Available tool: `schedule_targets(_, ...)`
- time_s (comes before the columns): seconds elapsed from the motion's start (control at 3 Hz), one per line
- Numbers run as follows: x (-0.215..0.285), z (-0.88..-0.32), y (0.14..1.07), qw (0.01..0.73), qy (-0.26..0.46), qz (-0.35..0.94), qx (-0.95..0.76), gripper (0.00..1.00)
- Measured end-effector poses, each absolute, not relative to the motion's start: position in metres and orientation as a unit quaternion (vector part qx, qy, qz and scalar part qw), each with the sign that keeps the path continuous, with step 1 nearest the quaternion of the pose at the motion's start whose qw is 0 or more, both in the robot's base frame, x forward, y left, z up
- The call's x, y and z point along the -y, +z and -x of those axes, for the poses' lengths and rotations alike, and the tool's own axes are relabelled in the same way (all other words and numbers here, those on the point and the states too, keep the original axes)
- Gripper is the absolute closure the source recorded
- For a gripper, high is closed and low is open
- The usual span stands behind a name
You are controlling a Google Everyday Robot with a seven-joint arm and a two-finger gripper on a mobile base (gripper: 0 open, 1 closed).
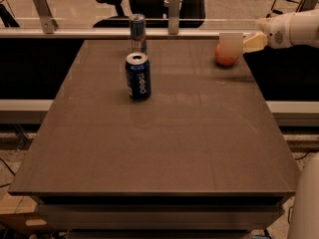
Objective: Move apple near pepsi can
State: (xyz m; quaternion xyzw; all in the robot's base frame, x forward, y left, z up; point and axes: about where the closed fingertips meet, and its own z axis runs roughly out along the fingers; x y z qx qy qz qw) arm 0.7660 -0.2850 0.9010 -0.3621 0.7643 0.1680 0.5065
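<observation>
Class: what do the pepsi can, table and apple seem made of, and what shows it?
The pepsi can: likely metal; glossy blue side, silver top. The table: perhaps laminate; matte brown, faint sheen. The apple: fruit; smooth red-orange skin. The pale, plastic-looking claw sits at the apple, far right.

White "pepsi" lettering runs down the side of the pepsi can (pixel 138 76), far-left part of the table (pixel 164 148). Nothing else legible. Gripper (pixel 231 45) at far-right corner.

Brown tabletop (pixel 164 143) carrying pepsi can (pixel 138 76) standing toward far left corner, slimmer can (pixel 138 32) standing at far edge, apple (pixel 225 58) sitting near far right corner, gripper (pixel 231 45) hovering at apple.
</observation>
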Motion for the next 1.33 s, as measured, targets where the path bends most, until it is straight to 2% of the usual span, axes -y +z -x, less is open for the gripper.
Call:
schedule_targets(1.0, 0.261, -0.777, 0.874, 0.442, 0.168, 0.41, -0.78, 0.0)
schedule_targets(1.33, 0.26, -0.778, 0.869, 0.43, 0.164, 0.411, -0.787, 0.16)
